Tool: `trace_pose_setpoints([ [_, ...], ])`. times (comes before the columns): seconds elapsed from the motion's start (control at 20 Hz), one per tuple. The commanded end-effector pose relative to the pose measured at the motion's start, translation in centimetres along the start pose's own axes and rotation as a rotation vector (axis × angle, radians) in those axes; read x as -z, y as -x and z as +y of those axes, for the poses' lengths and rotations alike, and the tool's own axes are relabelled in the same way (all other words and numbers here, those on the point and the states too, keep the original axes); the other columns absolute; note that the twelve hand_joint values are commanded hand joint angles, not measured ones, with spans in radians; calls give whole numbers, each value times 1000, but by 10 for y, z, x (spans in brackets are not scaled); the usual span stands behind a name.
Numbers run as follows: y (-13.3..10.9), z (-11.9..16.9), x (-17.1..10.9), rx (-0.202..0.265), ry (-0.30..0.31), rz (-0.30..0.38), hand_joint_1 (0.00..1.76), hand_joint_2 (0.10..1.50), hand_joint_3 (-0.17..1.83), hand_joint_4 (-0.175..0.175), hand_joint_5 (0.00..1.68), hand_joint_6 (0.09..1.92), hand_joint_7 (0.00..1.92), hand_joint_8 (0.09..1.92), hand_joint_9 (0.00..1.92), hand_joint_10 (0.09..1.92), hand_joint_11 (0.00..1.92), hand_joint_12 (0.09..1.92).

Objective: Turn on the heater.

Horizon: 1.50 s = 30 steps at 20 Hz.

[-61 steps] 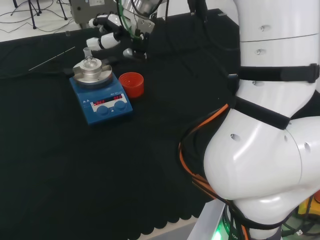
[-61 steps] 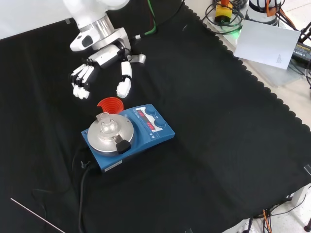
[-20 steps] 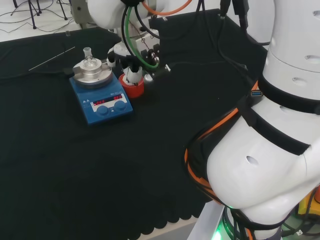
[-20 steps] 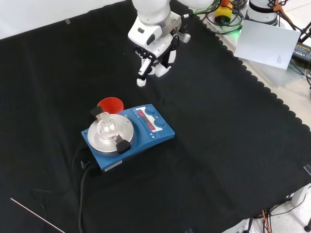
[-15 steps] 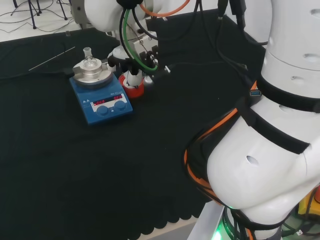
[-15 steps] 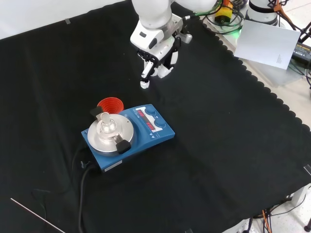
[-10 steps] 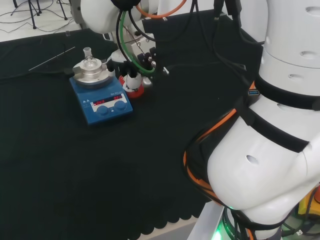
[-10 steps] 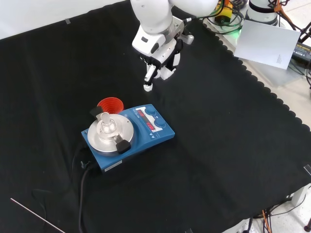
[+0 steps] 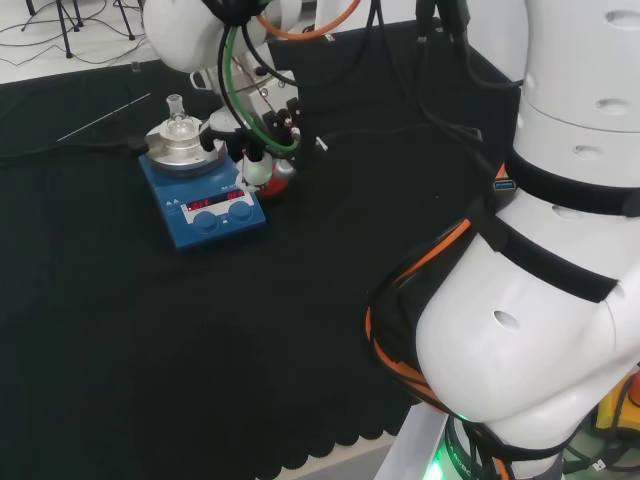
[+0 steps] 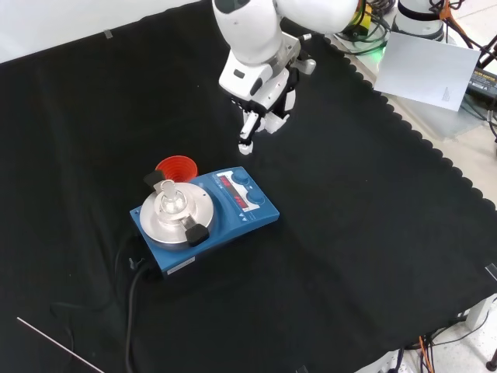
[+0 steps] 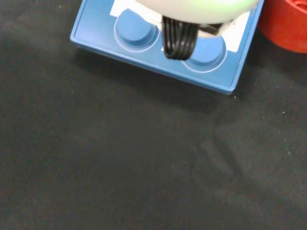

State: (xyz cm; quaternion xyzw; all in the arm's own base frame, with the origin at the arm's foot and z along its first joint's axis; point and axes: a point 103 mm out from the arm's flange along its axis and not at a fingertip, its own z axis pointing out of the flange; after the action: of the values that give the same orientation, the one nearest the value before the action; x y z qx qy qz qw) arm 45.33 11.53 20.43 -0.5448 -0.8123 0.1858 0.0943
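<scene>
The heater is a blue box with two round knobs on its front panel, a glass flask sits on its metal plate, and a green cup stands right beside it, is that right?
One detail is off: the cup beside the heater is red, not green, as the front view shows. The rest holds: two round knobs on the blue front panel and a glass flask on the metal plate.

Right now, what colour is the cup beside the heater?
Red; the cup shows best in the front view.

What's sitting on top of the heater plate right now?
A small clear glass flask stands on the heater's round metal plate, with black clamps at the plate's edge. Its contents cannot be seen.
</scene>
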Motion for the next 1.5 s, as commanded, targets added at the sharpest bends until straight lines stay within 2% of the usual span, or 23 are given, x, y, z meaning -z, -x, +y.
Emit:
trace_pose_setpoints([
  [0.05,-16,5,-6,29,-65,-24,1465,713,949,-42,302,720,1699,1470,1920,1070,1920,1488],
  [0.3,-24,9,-11,39,-108,-55,1470,705,968,-38,272,683,1701,1470,1920,1069,1920,1488],
  [0.95,-25,16,-27,20,-211,-86,1473,694,997,-24,242,528,1703,1461,1920,1029,1920,1439],
  [1.35,-32,22,-35,27,-244,-86,1473,683,1016,-14,264,278,1702,1455,1920,1023,1920,1432],
  [1.5,-33,25,-39,26,-261,-91,1473,682,1019,-12,268,244,1703,1454,1920,1022,1920,1432],
])
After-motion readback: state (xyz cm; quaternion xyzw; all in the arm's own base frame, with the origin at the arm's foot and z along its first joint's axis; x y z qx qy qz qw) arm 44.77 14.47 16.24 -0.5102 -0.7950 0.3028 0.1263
